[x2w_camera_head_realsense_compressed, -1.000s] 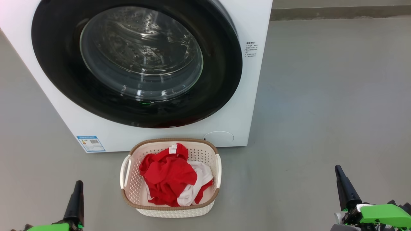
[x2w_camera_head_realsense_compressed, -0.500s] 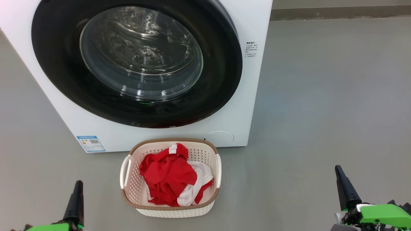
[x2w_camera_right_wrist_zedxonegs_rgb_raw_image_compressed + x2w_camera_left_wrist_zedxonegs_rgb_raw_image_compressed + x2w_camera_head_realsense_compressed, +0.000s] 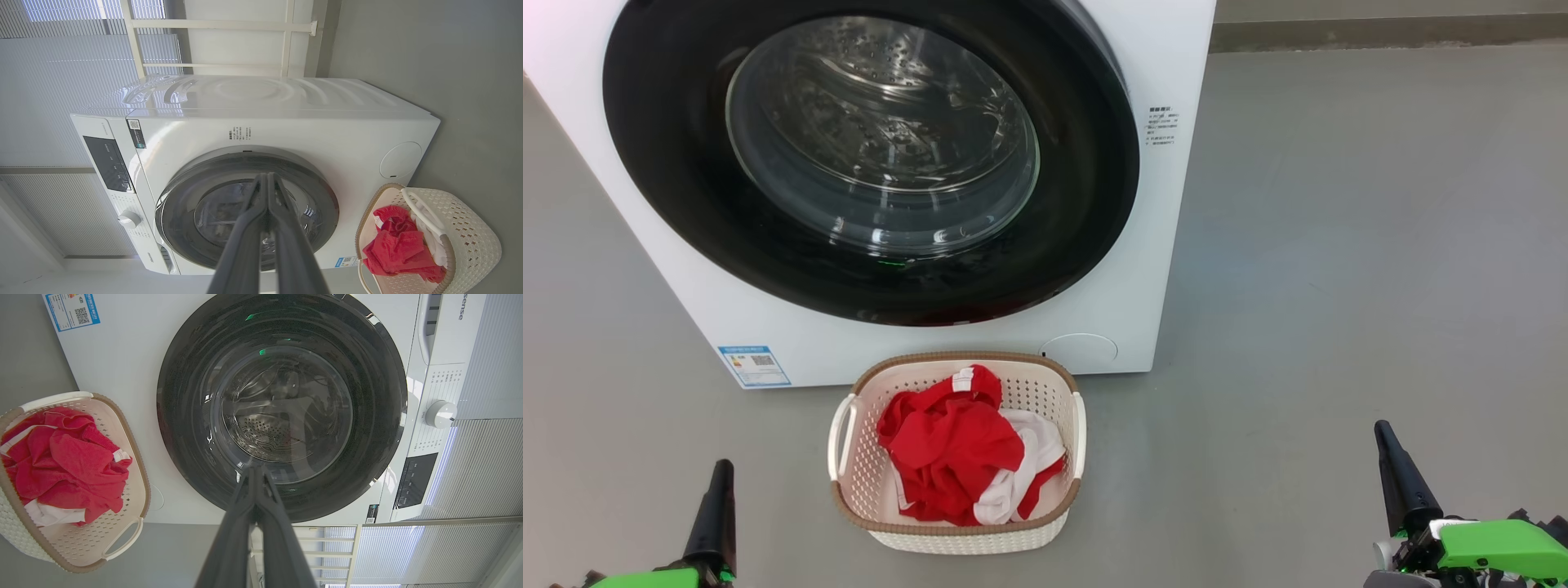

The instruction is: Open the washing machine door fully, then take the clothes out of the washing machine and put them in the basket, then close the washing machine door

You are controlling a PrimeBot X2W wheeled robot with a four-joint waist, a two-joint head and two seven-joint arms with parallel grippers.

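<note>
The washing machine (image 3: 1168, 245) fills the upper left of the head view. Its door (image 3: 670, 188), black-rimmed with a glass bowl window, lies shut flat against the front; the same door (image 3: 179, 396) shows in the left wrist view. On the floor just in front stands the basket (image 3: 956, 361), and the red and white clothes (image 3: 956, 453) lie bundled inside it. My left gripper (image 3: 722, 469) rests low at the left, shut and empty. Well to the right of the basket, my right gripper (image 3: 1382, 430) is shut and empty too. Both sets of fingers point at the machine.
Bare grey floor (image 3: 1339, 245) stretches to the right of the machine up to a wall base (image 3: 1380, 33). A round filter cap (image 3: 1082, 349) sits on the machine's lower front behind the basket. A blue label (image 3: 755, 365) marks the lower left corner.
</note>
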